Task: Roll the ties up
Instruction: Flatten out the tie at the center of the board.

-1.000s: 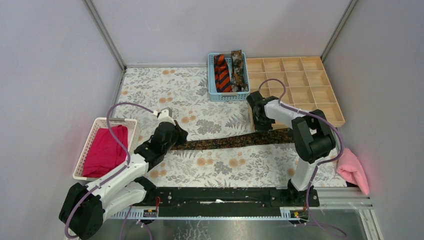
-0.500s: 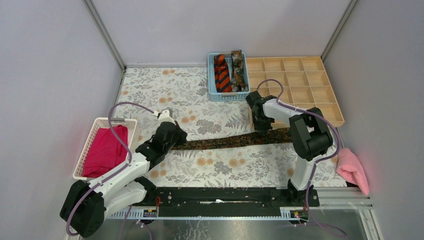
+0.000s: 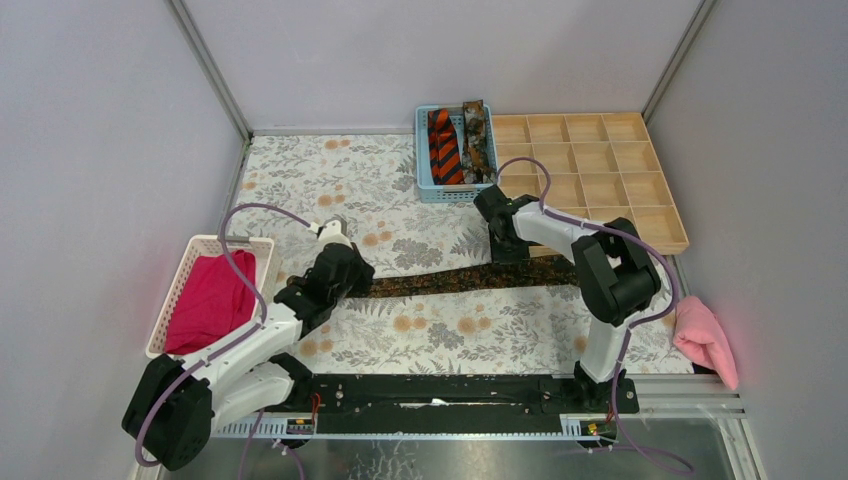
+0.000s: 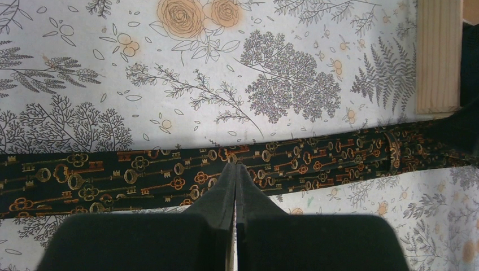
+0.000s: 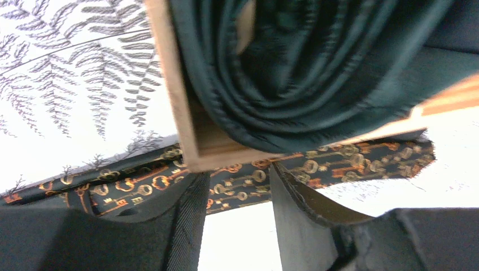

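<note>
A long black fabric necktie printed with gold keys lies flat across the floral table. The left jaws are pressed together over it. The right jaws stand apart above its right end, beside a corner of the wooden compartment tray.

The long tie is black, strewn with gold and orange keys. The tablecloth under it is white with grey ferns and peach roses. In the far blue basket the striped tie runs orange and black on the diagonal, and the mottled tie is dark brown. The left cloth is magenta, the right cloth pink.
</note>
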Available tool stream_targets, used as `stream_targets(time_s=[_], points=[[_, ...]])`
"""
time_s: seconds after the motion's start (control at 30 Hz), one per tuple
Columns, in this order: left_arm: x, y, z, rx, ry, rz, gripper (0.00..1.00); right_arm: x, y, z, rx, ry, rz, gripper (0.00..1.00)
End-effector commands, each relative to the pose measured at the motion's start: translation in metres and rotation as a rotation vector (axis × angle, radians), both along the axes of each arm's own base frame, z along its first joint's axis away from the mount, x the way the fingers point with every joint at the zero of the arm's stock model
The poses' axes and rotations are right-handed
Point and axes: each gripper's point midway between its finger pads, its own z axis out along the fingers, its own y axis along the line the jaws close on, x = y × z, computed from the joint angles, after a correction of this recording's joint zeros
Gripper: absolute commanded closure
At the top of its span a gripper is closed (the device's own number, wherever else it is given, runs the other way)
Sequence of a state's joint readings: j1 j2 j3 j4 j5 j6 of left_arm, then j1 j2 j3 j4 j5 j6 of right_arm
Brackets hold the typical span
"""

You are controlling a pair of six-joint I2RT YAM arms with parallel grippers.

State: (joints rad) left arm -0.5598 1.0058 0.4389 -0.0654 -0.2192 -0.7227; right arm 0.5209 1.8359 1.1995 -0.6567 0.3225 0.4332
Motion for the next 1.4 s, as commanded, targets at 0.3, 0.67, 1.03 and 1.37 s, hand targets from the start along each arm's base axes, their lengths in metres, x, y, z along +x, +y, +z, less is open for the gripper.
stream_targets(time_s=[0.3,0.67,1.03,1.37], points=[[0.006,-0.01,0.005,-0.022,-0.009,-0.038,1.0,0.008,-0.084,0.034,-0.184,-0.091,-0.223,1.0],[0.002,-0.008,0.015,-0.039,-0.036,-0.044,1.0,-0.004,-0.097,-0.002,-0.193,0.023,-0.259,1.0],[-0.004,-0.014,0.031,-0.069,-0.046,-0.085,1.0,-0.06,-0.127,-0.022,-0.338,0.199,-0.354,1.0],[-0.024,-0.013,0.031,-0.111,-0.039,-0.117,1.0,-0.094,-0.148,0.009,-0.385,0.185,-0.466,0.98]])
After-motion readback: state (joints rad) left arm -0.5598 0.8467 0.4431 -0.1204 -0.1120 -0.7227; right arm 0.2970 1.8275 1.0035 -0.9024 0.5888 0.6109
